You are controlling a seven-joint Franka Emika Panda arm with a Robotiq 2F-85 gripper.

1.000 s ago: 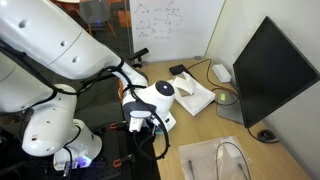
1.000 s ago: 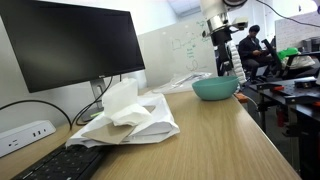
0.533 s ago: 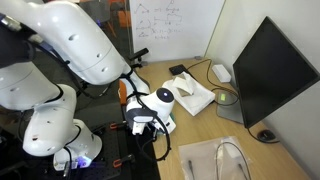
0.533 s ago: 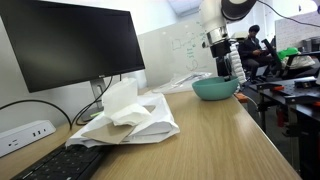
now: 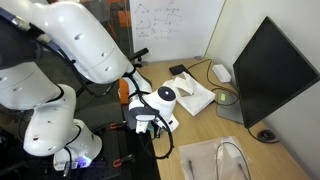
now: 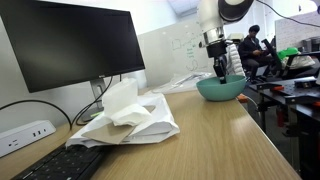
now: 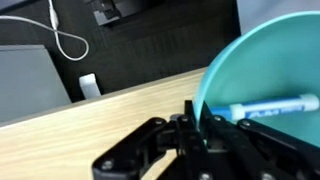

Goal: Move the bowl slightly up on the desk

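The gripper (image 7: 197, 118) is seen nearest in the wrist view. Its black fingers are clamped over the rim of the bowl (image 7: 265, 55), with one finger outside the wall and one inside. The right of that view is filled by the turquoise bowl, and a blue and white marker (image 7: 272, 104) is laid inside it. The light wooden desk (image 7: 90, 130) is spread beneath both. Beyond its straight edge, a white cable (image 7: 65, 38) is looped against a dark surface.

In an exterior view, a dark keyboard (image 6: 55, 165) is placed closest on the desk (image 6: 200, 145), with a white power strip (image 6: 25, 132) just behind it. A white box (image 6: 125, 112) topped with crumpled tissue is set next, below a large black monitor (image 6: 70, 45). Farther along, near the desk's far right edge, the bowl (image 6: 221, 89) is gripped from above by the gripper (image 6: 222, 70). The bowl's base is touching the wood. A whiteboard (image 6: 185, 50) with writing is seen behind.

In an exterior view, the bowl is hidden behind the white arm (image 5: 85, 45).
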